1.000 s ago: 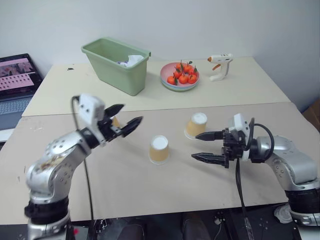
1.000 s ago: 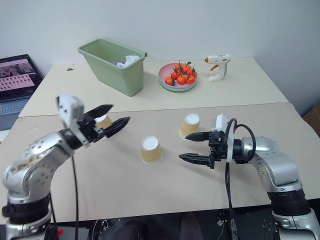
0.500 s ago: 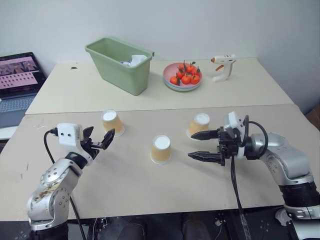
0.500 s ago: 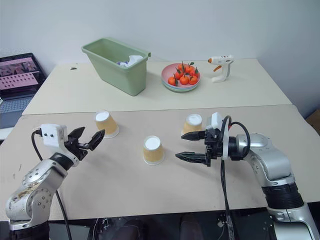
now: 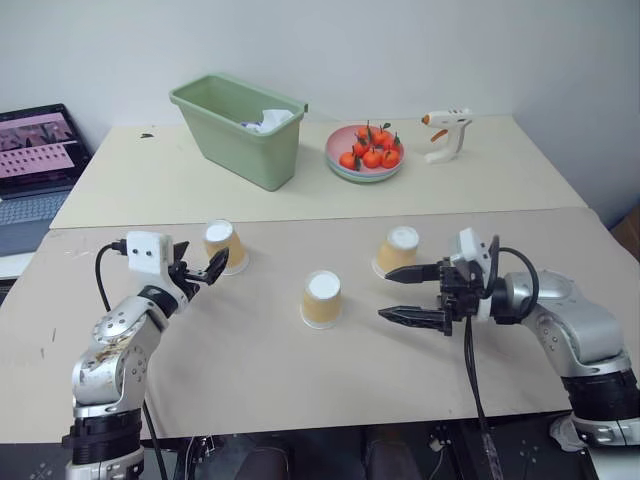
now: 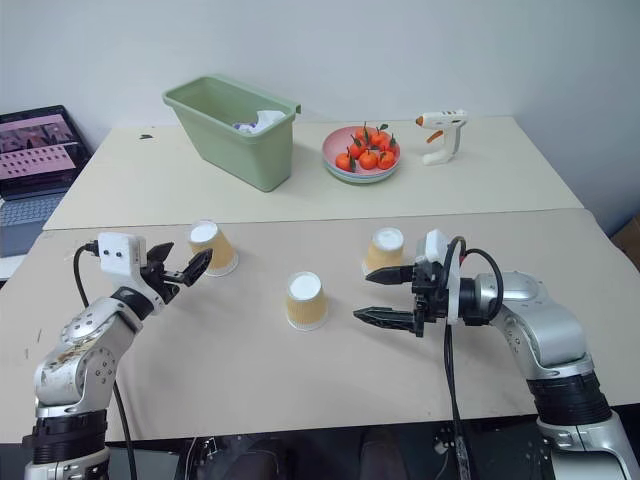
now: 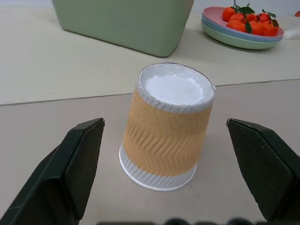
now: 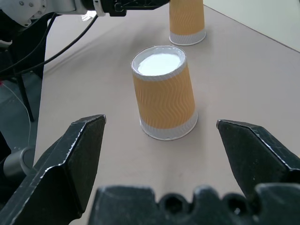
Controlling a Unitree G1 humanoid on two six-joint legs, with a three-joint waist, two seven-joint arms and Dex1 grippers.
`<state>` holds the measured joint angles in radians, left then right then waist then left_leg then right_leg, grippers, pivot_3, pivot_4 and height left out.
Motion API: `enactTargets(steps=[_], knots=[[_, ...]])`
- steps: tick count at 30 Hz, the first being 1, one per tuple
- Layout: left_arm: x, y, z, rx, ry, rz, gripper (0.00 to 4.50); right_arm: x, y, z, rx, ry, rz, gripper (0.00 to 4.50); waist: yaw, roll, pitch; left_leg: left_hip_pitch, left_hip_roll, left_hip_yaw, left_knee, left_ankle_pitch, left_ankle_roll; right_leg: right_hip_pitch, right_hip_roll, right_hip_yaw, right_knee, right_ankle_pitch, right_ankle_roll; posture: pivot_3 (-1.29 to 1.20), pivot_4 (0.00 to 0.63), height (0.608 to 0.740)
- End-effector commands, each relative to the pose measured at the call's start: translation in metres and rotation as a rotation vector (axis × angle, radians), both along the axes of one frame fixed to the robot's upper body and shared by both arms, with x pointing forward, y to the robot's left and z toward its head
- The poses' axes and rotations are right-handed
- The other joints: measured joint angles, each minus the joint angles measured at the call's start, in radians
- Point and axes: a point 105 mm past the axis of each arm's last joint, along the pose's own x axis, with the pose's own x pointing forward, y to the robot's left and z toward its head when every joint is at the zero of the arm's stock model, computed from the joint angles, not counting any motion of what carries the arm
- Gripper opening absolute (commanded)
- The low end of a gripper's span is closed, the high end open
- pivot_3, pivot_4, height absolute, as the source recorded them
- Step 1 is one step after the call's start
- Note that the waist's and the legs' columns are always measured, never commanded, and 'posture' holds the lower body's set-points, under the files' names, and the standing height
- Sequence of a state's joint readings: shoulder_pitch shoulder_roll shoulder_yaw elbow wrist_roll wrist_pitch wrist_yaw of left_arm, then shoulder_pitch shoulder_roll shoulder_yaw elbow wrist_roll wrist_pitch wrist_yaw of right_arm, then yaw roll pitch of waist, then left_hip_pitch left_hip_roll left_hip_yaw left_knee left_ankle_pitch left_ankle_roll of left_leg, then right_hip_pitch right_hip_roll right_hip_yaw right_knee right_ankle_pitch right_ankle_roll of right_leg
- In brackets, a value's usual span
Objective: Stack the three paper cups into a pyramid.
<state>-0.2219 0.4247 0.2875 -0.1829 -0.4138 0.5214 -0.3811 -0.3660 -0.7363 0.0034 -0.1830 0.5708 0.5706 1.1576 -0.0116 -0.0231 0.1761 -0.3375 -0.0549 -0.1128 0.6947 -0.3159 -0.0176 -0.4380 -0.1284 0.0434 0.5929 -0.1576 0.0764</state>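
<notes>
In green bin (image 5: pixel 243 130): white paper (image 5: pixel 268 121).

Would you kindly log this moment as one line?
three tan-orange ribbed paper cups: upside down, unstacked | left gripper: open | right gripper: open

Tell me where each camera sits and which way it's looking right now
Head pair: on the head, looking forward and down at three cups; left gripper and right gripper show.
Left wrist: along open fingers at the left cup.
Right wrist: along open fingers at the middle cup.
Shared: the right wrist view shows the left cup too.
</notes>
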Motion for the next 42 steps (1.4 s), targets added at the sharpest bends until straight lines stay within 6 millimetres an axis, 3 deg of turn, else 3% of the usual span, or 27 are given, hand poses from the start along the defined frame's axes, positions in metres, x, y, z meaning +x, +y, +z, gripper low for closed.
enactTargets(steps=[1,14,17,19,20,26,30,33,42], knots=[[0.009,0.0,0.014,0.031,-0.058,-0.021,4.45,-0.005,-0.002,0.016,0.013,-0.074,-0.01,4.5,-0.001,0.0,0.0,0.0,0.0,0.0,0.0,0.0,0.0,0.0,0.0,0.0,0.0,0.0,0.0,0.0,0.15,0.725],[0.048,-0.012,0.027,0.057,-0.097,-0.095,4.45,-0.009,-0.008,0.016,0.012,-0.084,-0.055,4.5,-0.004,0.0,0.0,0.0,0.0,0.0,0.0,0.0,0.0,-0.001,0.0,0.0,0.0,0.0,0.0,0.0,0.15,0.725],[0.047,-0.022,0.027,0.034,-0.106,-0.15,3.85,-0.009,-0.011,0.017,0.012,-0.087,-0.071,4.5,-0.003,0.0,0.0,0.0,0.0,0.0,0.0,0.0,0.0,-0.001,0.0,0.0,0.0,0.0,0.0,0.0,0.15,0.725],[0.047,-0.027,0.026,0.069,-0.094,-0.163,3.14,-0.009,-0.013,0.018,0.013,-0.087,-0.079,4.5,-0.001,0.0,0.0,0.0,0.0,0.0,0.0,0.0,0.0,0.0,0.0,0.0,0.0,0.0,0.0,0.0,0.15,0.725],[0.046,-0.029,0.026,0.081,-0.091,-0.173,3.14,-0.009,-0.014,0.018,0.012,-0.087,-0.081,4.5,-0.001,0.0,0.0,0.0,0.0,0.0,0.0,0.0,0.0,0.0,0.0,0.0,0.0,0.0,0.0,0.0,0.15,0.725],[0.038,-0.058,0.057,0.126,-0.148,-0.345,3.14,-0.006,-0.013,0.019,0.008,-0.09,-0.074,4.5,-0.001,-0.001,0.0,0.0,0.0,0.0,0.0,0.0,0.0,0.0,0.0,0.0,0.0,0.0,0.0,0.0,0.15,0.725],[0.009,-0.093,0.079,0.176,-0.151,-0.618,3.14,-0.004,-0.01,0.02,0.004,-0.093,-0.066,4.5,-0.003,-0.001,0.0,-0.001,0.0,0.0,0.0,0.0,0.0,-0.001,0.0,0.0,0.0,0.0,0.001,0.0,0.15,0.725],[-0.017,-0.102,0.077,0.218,-0.114,-0.783,3.14,-0.004,-0.011,0.02,0.003,-0.092,-0.066,4.5,-0.011,-0.001,0.0,-0.001,0.0,0.0,0.0,0.0,0.0,-0.001,0.0,0.0,0.0,0.0,0.001,0.0,0.15,0.725],[-0.032,-0.098,0.058,0.257,-0.025,-0.813,3.14,-0.006,-0.013,0.018,0.002,-0.083,-0.075,4.5,-0.01,-0.001,0.0,0.0,0.0,0.0,0.0,0.0,0.001,-0.001,0.0,0.0,0.001,0.0,0.001,0.0,0.15,0.725]])
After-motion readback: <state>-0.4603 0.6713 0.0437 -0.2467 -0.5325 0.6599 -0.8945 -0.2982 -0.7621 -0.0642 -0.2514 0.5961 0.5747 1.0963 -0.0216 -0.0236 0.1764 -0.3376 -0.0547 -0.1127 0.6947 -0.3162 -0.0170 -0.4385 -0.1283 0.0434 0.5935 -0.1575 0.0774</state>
